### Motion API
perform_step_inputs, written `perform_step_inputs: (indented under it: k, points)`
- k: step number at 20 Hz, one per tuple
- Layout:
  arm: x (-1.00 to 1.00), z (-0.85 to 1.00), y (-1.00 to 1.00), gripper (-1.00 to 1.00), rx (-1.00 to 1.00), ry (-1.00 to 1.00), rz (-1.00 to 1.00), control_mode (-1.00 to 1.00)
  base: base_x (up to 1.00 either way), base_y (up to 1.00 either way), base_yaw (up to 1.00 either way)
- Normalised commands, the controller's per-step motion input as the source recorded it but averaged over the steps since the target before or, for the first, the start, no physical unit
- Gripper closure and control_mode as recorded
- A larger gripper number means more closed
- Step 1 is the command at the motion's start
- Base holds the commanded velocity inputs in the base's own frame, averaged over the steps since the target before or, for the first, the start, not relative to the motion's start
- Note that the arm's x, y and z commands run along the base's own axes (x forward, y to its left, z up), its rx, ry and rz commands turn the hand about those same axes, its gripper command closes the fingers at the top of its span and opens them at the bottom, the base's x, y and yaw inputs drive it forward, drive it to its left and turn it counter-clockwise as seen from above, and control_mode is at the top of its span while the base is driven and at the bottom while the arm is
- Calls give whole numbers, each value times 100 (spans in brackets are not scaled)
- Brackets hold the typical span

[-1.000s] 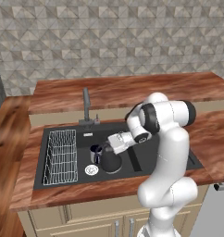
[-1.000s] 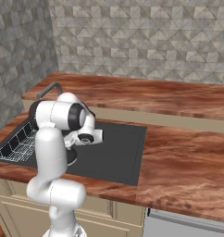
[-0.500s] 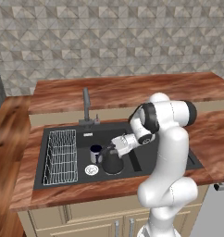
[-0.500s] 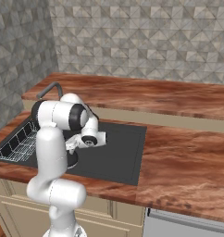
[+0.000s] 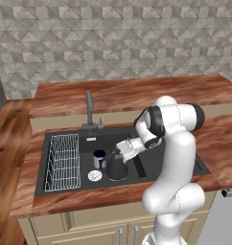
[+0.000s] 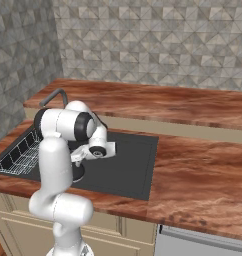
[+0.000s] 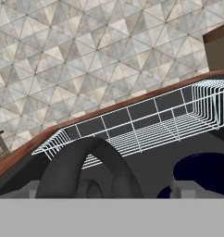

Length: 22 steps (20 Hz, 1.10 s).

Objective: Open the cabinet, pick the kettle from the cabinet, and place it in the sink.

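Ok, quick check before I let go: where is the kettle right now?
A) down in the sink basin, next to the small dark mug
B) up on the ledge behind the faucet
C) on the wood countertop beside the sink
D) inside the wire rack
A: in the left base view the kettle sits on the floor of the sink, with the mug close beside it and the wire rack further left; the gripper is at its handle.

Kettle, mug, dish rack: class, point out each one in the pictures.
Kettle (image 5: pixel 117 168), left base view, on its black body.
Mug (image 5: pixel 98 158), left base view, on its side.
Dish rack (image 5: pixel 63 160), left base view, on its wire floor.
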Motion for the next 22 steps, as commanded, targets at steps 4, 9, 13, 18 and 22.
perform_step_inputs:
  k: [4,9,13,18,22]
  points:
    - [-2,0,-25,-100,0,2,0,-100,0,0,0]
    - [-8,0,-30,-100,0,2,0,-100,0,0,0]
    - [-8,0,-28,-100,-2,2,0,-100,0,0,0]
    - [-7,0,-29,-100,-3,2,0,-100,0,0,0]
    - [-10,0,-32,-100,-3,1,0,-100,0,0,0]
